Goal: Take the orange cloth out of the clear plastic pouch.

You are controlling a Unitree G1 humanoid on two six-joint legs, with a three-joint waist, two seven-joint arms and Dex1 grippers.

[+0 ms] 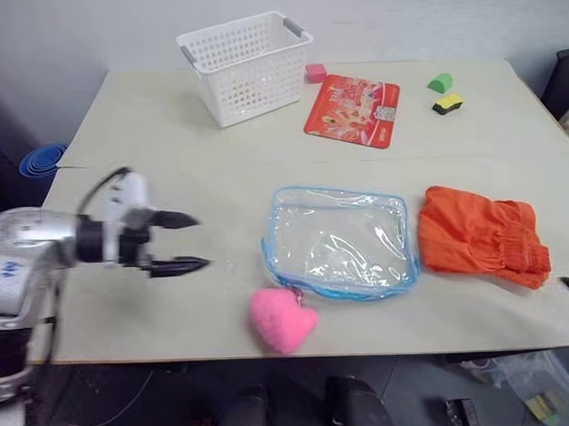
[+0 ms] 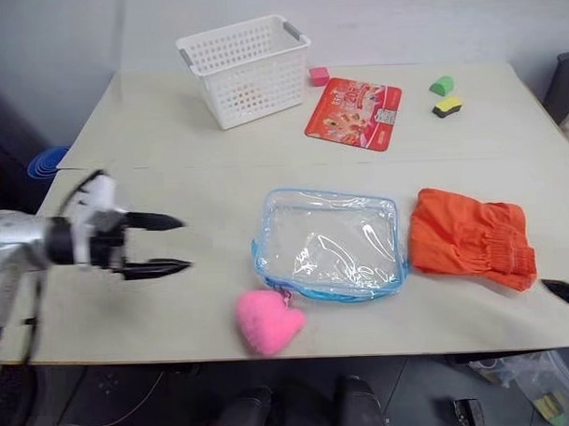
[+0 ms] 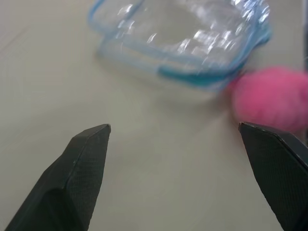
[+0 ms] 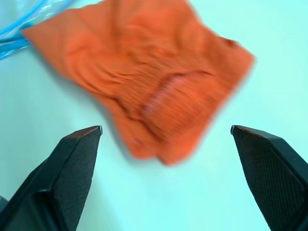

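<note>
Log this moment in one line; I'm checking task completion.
orange cloth: out, on table beside clear pouch | pouch: empty | left gripper: open, holding nothing | right gripper: open, holding nothing

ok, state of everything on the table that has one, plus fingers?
pouch: flat on table, empty
cloth: out of pouch, lying on table beside it
heart: on table at pouch's near corner
basket: upright, looks empty
packet: flat on table
left gripper: fingers open, holding nothing
right gripper: fingers open, holding nothing, cloth ahead of it
</note>
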